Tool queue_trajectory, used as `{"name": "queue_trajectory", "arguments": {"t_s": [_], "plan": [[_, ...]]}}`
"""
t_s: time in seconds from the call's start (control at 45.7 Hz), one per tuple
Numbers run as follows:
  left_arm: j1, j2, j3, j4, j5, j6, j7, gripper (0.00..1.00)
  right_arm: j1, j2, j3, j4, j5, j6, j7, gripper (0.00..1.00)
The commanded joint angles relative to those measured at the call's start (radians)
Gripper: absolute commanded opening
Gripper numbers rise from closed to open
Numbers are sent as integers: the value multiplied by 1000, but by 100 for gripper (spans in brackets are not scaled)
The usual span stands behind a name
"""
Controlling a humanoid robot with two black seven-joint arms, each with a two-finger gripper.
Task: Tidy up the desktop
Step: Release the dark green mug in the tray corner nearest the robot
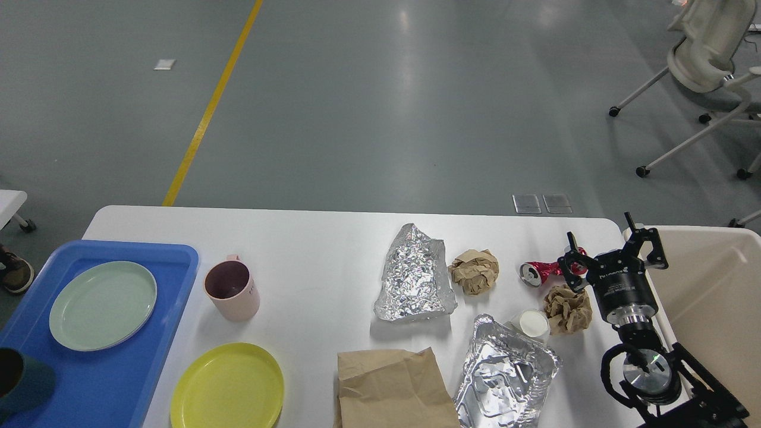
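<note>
The white desktop (321,249) carries litter and dishes. My right gripper (612,241) stands open near the right edge, its fingers spread above the table just right of a crushed red can (540,271). A crumpled brown paper ball (568,308) lies just below and left of the gripper. Further left are a second paper ball (474,270), a crumpled foil sheet (413,274), a foil tray (504,371), a white cup (531,324) and a brown paper bag (393,389). My left gripper is out of view.
A blue tray (128,380) at the left holds a pale green plate (102,305) and a dark teal cup (21,377). A pink mug (232,288) and a yellow plate (227,386) sit beside it. A beige bin (713,297) stands right of the table. Office chair (707,53) beyond.
</note>
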Motion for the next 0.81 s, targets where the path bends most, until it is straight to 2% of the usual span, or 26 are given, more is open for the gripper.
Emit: {"name": "queue_trajectory", "arguments": {"t_s": [0.0, 0.088, 0.482, 0.569, 0.613, 0.723, 0.788], "plan": [[-15, 2, 12, 0, -1, -36, 43, 0, 0, 0, 0, 0, 0, 0, 0, 100], [-19, 8, 15, 2, -2, -34, 60, 0, 0, 0, 0, 0, 0, 0, 0, 100], [-24, 13, 16, 2, 2, -37, 61, 0, 0, 0, 0, 0, 0, 0, 0, 100], [-27, 13, 12, 2, -1, -36, 51, 2, 0, 0, 0, 0, 0, 0, 0, 100], [-28, 16, 10, 0, -5, -36, 44, 12, 0, 0, 0, 0, 0, 0, 0, 100], [-36, 16, 6, 0, -29, -31, 44, 59, 0, 0, 0, 0, 0, 0, 0, 100], [-36, 16, 7, 0, -44, -28, 46, 76, 0, 0, 0, 0, 0, 0, 0, 100]]}}
